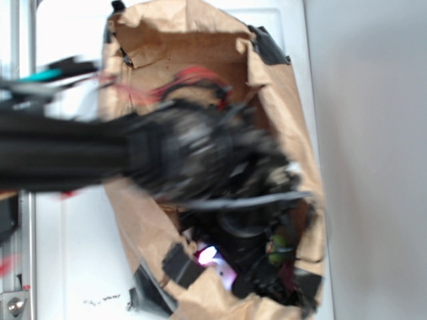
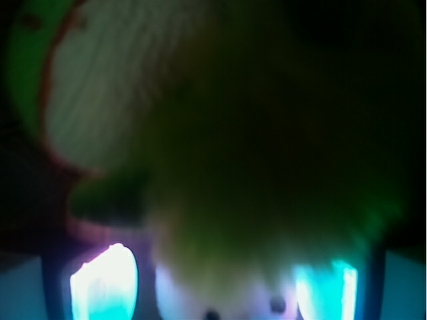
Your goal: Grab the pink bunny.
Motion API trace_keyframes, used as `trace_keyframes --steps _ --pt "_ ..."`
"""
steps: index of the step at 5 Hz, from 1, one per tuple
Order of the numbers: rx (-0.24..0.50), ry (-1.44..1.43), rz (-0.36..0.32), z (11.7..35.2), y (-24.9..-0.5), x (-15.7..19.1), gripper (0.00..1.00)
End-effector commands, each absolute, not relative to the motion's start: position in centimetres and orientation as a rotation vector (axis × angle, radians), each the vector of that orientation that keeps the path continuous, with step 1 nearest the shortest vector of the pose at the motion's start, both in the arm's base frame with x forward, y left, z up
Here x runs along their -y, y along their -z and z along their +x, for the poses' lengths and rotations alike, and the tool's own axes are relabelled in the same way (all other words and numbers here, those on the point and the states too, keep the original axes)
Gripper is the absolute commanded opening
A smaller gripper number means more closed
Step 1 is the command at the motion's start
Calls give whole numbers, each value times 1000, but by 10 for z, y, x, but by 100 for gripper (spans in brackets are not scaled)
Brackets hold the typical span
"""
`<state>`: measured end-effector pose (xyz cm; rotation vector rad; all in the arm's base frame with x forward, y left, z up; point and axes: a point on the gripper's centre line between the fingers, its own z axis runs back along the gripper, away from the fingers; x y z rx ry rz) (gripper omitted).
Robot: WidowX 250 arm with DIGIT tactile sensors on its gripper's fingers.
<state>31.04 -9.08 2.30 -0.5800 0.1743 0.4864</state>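
At the near end of the brown paper bag (image 1: 200, 60), a pale patch taken for the pink bunny (image 1: 212, 257) is seen beside a green plush (image 1: 280, 247). In the wrist view a whitish face with tiny dark eyes sits pressed under the lens. The bunny is judged light, soft and compressible (best pinched across the body). The arm (image 1: 60, 150) hides the jaws; their state cannot be told.

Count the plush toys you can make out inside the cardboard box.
2: a green plush low at the right wall, a pale-pink one at lower centre. The arm hides much, so more may exist.
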Motion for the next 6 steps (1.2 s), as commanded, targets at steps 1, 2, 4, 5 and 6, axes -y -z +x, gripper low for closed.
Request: trace_keyframes --steps 1,2,4,5,6 --pt "-126 -466 -559 319 -21 82 0" --pt "-126 -462 -569 321 -21 76 0" --pt "-12 -431 -653 310 -60 51 0" --pt "44 -392 -766 301 -95 40 0" --pt "152 -395 -757 285 -122 41 0"
